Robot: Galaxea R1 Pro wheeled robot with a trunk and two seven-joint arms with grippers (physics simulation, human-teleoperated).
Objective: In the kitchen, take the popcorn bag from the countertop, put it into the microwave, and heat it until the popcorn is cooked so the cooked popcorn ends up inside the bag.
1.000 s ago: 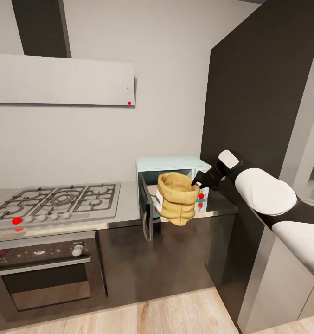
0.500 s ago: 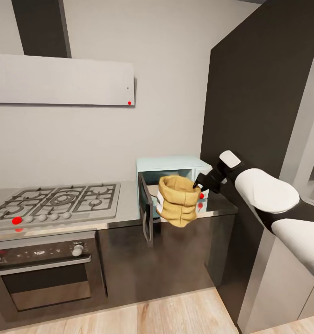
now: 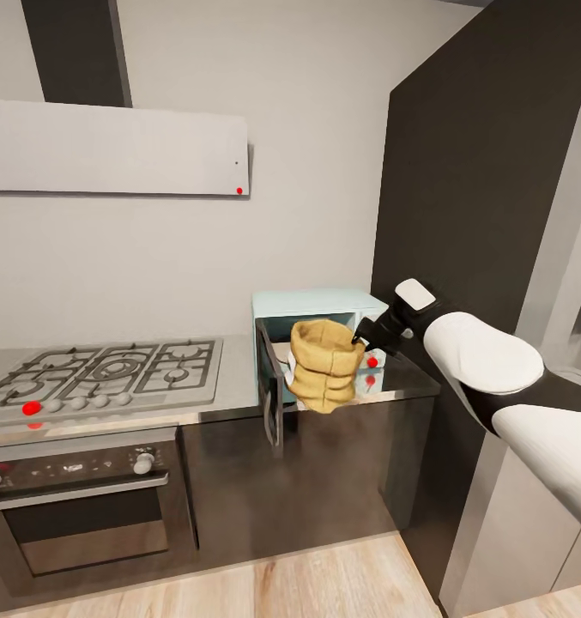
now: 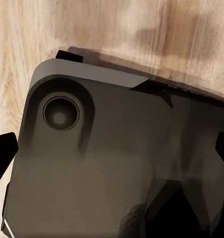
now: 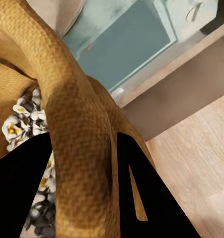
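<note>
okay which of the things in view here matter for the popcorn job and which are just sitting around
Part of the job: popcorn bag held by the right gripper; popcorn inside it; open microwave; countertop.

Just there: gas hob, oven, hood.
</note>
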